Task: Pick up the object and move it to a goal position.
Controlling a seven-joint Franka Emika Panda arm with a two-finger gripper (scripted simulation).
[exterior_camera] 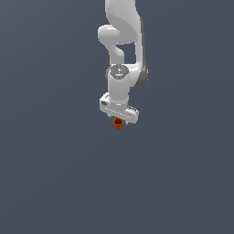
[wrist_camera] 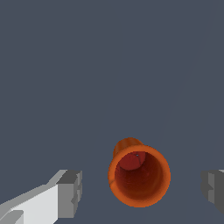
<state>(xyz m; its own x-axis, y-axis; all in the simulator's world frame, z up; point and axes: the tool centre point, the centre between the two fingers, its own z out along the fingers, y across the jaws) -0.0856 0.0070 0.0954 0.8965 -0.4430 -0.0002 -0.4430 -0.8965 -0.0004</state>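
Observation:
The object is a tiny orange-red cup [exterior_camera: 118,124] with a darker inside, seen just below the white gripper's hand in the exterior view. In the wrist view the cup [wrist_camera: 139,175] shows its open mouth, lying between the two grey fingertips [wrist_camera: 71,193] with clear gaps on both sides. My gripper [wrist_camera: 142,190] is open and straddles the cup without touching it. In the exterior view the fingertips just show below the white hand, one on each side of the cup.
The white arm [exterior_camera: 123,55] rises from the gripper toward the top of the exterior view. Around it is only a plain dark grey-blue surface [exterior_camera: 55,173].

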